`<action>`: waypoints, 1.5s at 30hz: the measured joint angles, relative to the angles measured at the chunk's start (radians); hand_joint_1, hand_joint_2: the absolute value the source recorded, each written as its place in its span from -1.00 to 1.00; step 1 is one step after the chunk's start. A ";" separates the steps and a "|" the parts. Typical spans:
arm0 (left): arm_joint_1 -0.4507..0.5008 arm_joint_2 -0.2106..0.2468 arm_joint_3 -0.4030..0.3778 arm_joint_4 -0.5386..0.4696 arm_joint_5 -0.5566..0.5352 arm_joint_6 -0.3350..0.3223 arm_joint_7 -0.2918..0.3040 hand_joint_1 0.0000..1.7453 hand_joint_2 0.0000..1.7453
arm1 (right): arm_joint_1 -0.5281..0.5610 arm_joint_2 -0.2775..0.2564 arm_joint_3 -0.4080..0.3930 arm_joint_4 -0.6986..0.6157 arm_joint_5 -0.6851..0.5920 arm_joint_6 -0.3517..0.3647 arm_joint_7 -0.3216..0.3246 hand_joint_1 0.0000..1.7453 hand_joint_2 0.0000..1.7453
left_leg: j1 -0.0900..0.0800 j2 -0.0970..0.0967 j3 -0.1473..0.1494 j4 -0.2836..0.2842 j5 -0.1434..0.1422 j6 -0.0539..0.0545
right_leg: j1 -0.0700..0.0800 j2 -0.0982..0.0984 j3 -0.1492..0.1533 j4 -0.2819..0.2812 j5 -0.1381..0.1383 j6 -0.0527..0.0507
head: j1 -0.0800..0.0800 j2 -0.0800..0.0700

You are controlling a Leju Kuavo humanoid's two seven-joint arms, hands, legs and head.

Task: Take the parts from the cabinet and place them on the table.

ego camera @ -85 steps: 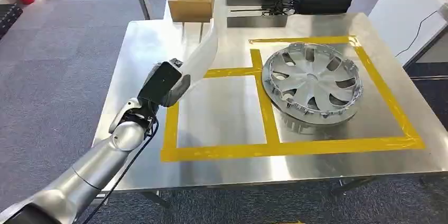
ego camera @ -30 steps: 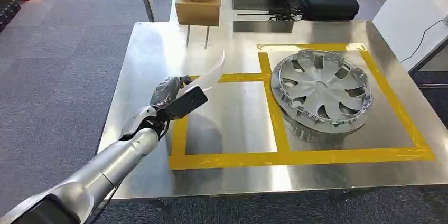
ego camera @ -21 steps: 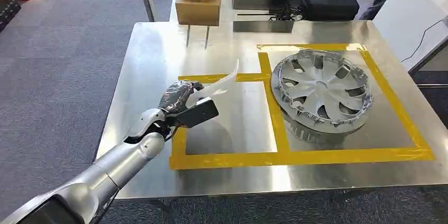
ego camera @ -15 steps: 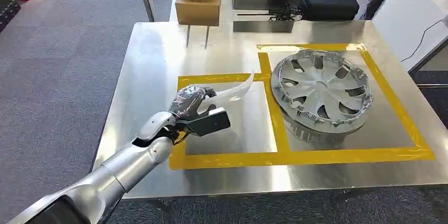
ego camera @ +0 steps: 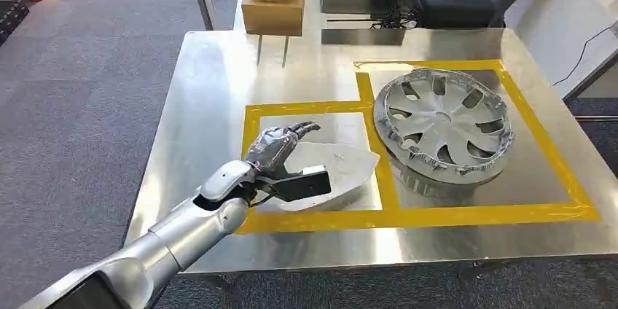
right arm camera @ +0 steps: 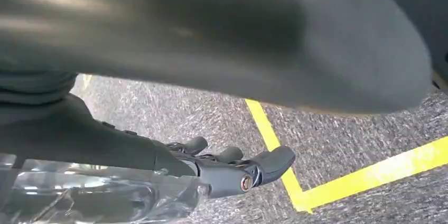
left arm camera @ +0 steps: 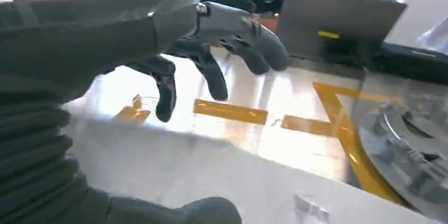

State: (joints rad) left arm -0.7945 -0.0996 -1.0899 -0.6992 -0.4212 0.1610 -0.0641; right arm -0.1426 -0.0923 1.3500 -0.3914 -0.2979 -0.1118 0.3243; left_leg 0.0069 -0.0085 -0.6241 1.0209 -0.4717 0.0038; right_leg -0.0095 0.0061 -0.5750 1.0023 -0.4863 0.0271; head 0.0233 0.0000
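Where yellow tape (ego camera: 386, 170) squares a steel table (ego camera: 204, 90) over grey carpet (ego camera: 73, 105), left hand (ego camera: 275, 147) spread, empty, white part (right arm camera: 95, 192) lying beside it.

I see yellow tape (ego camera: 385, 181) squares on the shiny steel table (ego camera: 197, 90), a silver hubcap (ego camera: 442, 122), a white panel (ego camera: 337, 167), grey carpet (ego camera: 73, 105).

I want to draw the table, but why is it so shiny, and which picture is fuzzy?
Head view: the shiny steel table mirrors the room's light, and the silver wheel cover looks sharp. Left wrist view: bright glare on the table, the grey left hand close and soft. Right wrist view: a blurred dark shape up close.
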 joint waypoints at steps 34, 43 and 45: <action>0.103 0.035 0.162 -0.542 0.342 0.298 -0.169 -1.00 -1.00 | 0.015 0.002 -0.007 -0.021 0.009 -0.032 -0.008 -1.00 -1.00 | 0.000 0.000 0.001 -0.001 0.000 0.000 | 0.000 -0.001 0.001 0.000 0.000 0.000 | 0.000 0.000; 0.151 0.063 0.181 -0.733 0.393 0.311 -0.221 -1.00 -1.00 | 0.012 0.003 -0.011 -0.023 0.009 -0.035 -0.013 -1.00 -1.00 | 0.000 0.000 0.001 -0.001 0.000 -0.001 | 0.000 -0.001 0.002 0.000 0.000 -0.001 | 0.000 0.000; 0.155 0.070 0.182 -0.768 0.395 0.307 -0.222 -1.00 -1.00 | 0.010 0.004 -0.011 -0.023 0.009 -0.035 -0.013 -1.00 -1.00 | 0.000 0.000 0.001 -0.001 0.000 -0.001 | 0.000 -0.001 0.002 0.000 -0.001 -0.001 | 0.000 0.000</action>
State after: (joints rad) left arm -0.6391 -0.0297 -0.9083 -1.4672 -0.0263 0.4677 -0.2865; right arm -0.1324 -0.0881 1.3386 -0.4147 -0.2888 -0.1465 0.3109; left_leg 0.0069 -0.0089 -0.6229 1.0202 -0.4713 0.0031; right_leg -0.0094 0.0050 -0.5731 1.0025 -0.4868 0.0263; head 0.0236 0.0000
